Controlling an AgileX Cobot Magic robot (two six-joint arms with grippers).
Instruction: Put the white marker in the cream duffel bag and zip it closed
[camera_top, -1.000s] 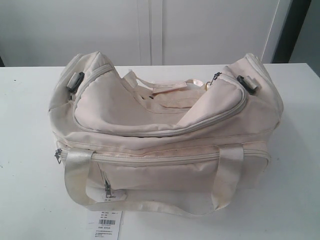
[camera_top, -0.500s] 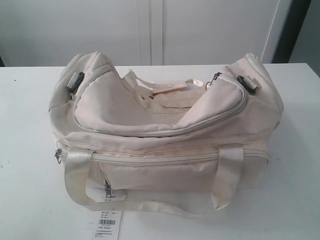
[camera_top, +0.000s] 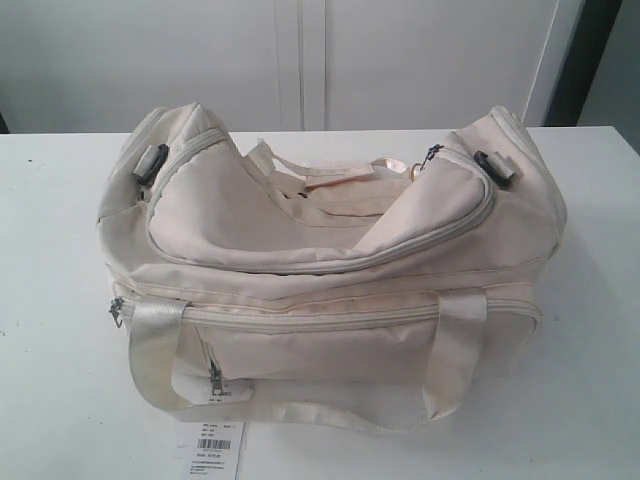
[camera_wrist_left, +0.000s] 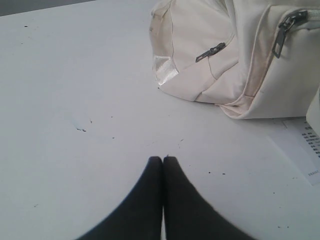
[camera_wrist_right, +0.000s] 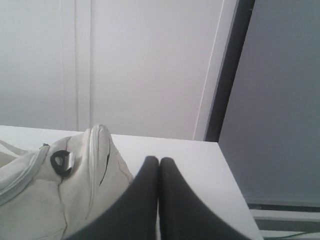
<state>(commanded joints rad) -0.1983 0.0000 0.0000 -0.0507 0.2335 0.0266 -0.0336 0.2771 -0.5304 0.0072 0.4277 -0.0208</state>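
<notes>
Left gripper (camera_wrist_left: 163, 159) fully closed, empty, over bare table (camera_top: 50, 250) off one end of the bag (camera_top: 330, 250); right gripper (camera_wrist_right: 159, 160) likewise closed, empty, by the other end; bag sits mid-table.

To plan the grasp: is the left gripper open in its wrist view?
No, the left gripper is shut: its dark jaws meet at the tips with no gap.

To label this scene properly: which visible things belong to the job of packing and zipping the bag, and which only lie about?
Job: bag, top zipper; the marker is not in view.
Lying about: tag, table.
</notes>
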